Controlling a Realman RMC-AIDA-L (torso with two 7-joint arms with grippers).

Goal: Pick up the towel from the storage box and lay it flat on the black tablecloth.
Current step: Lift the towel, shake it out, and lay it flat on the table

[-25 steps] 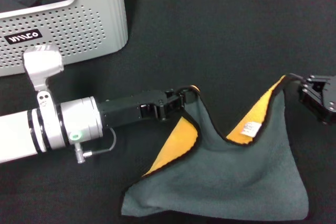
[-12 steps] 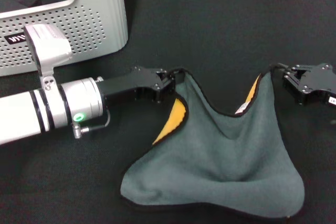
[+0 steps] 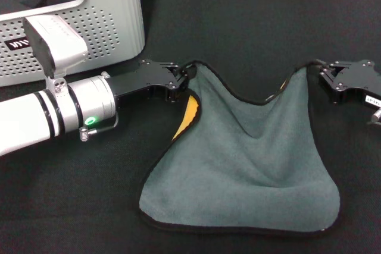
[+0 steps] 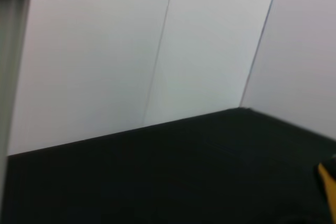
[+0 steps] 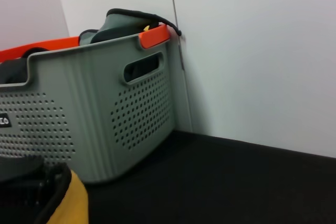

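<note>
Nearest us, the squarish fleecy towel lies grey-green face up, its black-hemmed near edge already resting on the large matte black tablecloth, well clear of the light grey perforated plastic storage box. Farther from us the towel's two far corners are lifted — the left gripper is clenched on the corner nearer the box, the right gripper grasps the corner away from the box. Between them the far edge sags, and a yellow fold shows under the box-side edge. We judge the step is spreading: we should draw the corners apart and away until that edge runs straight, then lower both together before letting go — otherwise the fold stays.
</note>
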